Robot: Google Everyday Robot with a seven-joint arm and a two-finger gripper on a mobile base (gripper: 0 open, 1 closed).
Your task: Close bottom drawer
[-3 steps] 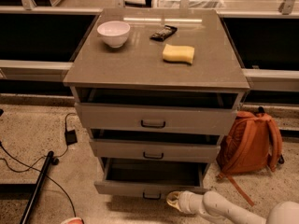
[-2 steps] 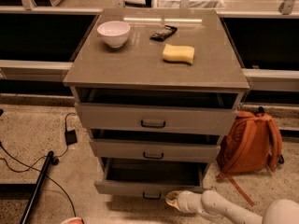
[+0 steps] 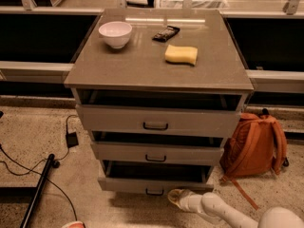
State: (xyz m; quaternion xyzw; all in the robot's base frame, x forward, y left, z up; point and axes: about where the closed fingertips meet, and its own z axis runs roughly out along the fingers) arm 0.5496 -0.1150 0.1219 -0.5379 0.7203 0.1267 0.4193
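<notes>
The grey cabinet top (image 3: 142, 65) filled the upper middle of the frame; on it sat a white bowl (image 3: 115, 34) at upper left, a dark packet (image 3: 166, 33) behind centre and a yellow sponge (image 3: 181, 55) right of centre, all apart; the speckled floor (image 3: 38, 132) carried an orange backpack (image 3: 254, 146) at right, a black cable (image 3: 14, 163), a small adapter (image 3: 72, 139) and a black pole (image 3: 38, 189) at left; the gripper (image 3: 175, 196) hung low over the floor at bottom centre.
</notes>
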